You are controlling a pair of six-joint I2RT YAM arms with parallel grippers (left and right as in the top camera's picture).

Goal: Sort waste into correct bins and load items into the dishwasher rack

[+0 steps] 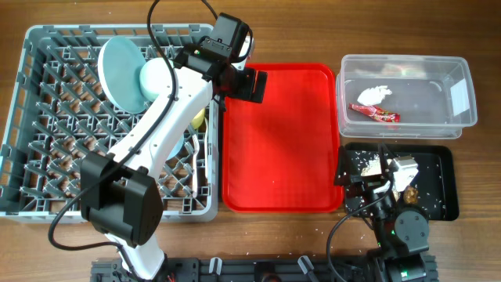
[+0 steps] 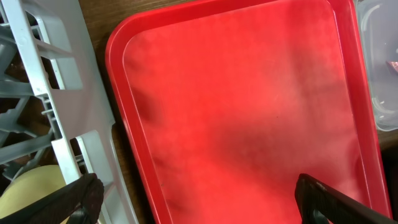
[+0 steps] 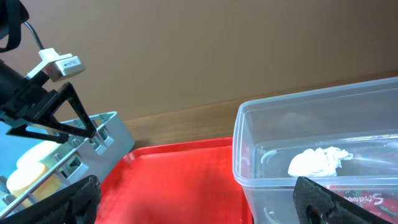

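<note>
Left claw (image 2: 198, 186): jaws spread wide, nothing held. It hangs over the far left corner of the bright red plastic tray (image 1: 274, 157). Just to its left stands the large grey plastic dishwasher rack (image 1: 47, 117), with the small yellow cup (image 2: 28, 186) inside the rack wall close by the left finger. Further left in the rack, the light blue round plate (image 1: 119, 70) stands on edge against a pale bluish bowl (image 1: 156, 78).

Right claw (image 3: 196, 193): jaws wide apart, empty, sitting over the shallow black rectangular tray (image 1: 442, 180), which holds whitish food scraps (image 1: 411, 192). Ahead of it, the clear plastic rectangular tub (image 1: 462, 70) contains the crumpled white napkin (image 1: 373, 94) and the red-and-silver wrapper (image 1: 380, 114).
</note>
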